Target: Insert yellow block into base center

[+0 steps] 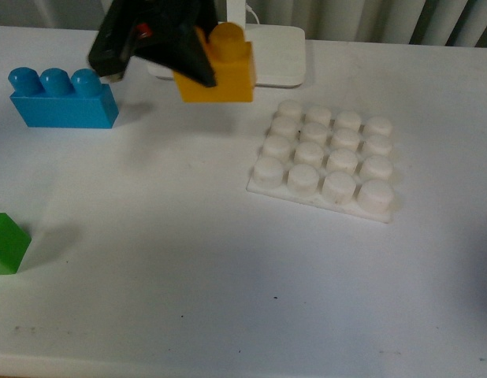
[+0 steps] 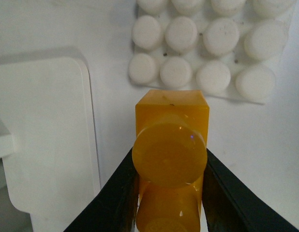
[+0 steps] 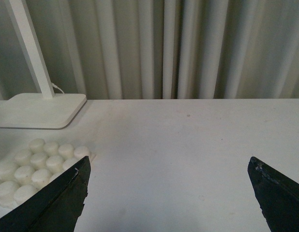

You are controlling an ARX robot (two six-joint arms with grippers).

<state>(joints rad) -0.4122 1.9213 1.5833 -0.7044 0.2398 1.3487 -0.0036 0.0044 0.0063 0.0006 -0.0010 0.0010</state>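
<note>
My left gripper (image 1: 198, 64) is shut on the yellow block (image 1: 221, 67) and holds it in the air above the table, left of and behind the base (image 1: 326, 157). In the left wrist view the yellow block (image 2: 171, 145) sits between the black fingers (image 2: 118, 198), with the studded base (image 2: 207, 53) beyond it. My right gripper (image 3: 169, 193) is open and empty over bare table; the base (image 3: 38, 162) shows beside one of its fingers.
A blue three-stud brick (image 1: 62, 98) stands at the back left. A green block (image 1: 5, 244) lies at the left edge. A white lamp stand (image 1: 275, 55) sits behind the held block; it also shows in both wrist views (image 2: 43, 135) (image 3: 40, 108). Curtains hang behind the table.
</note>
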